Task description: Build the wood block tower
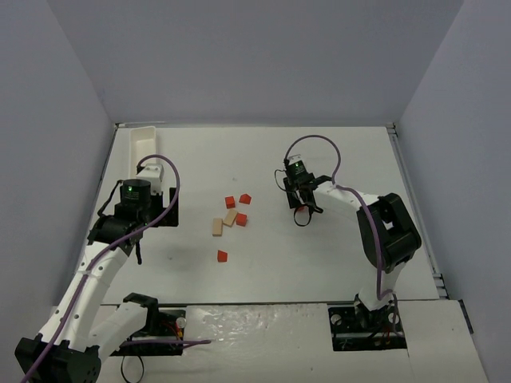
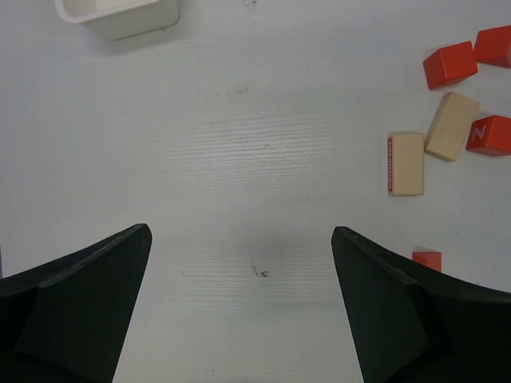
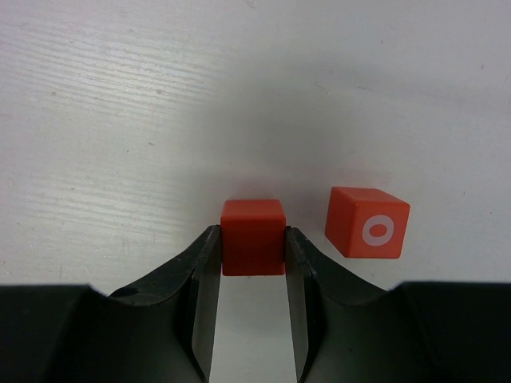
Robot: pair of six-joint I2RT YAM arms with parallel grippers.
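Right now: right gripper [image 1: 302,209] pinching one red cube [image 1: 300,210], left gripper [image 2: 241,233] idle, no tower stacked.
Top view: loose blocks [image 1: 230,217] sit mid-table between the arms, four red and two tan, all flat on the white table [image 1: 319,263], none on top of another; one red one [image 1: 222,256] lies apart, nearer the bases; white tray [image 1: 144,144] at the far left corner. Left wrist view: fingers wide apart over bare table, gripping nothing; tan blocks [image 2: 406,163] and red ones off to the right, tray edge at top. Right wrist view: both fingers pressed against the sides of the plain red cube; a second red cube marked O [image 3: 367,222] lies just beside it, not touching; can't tell if the held one is lifted.
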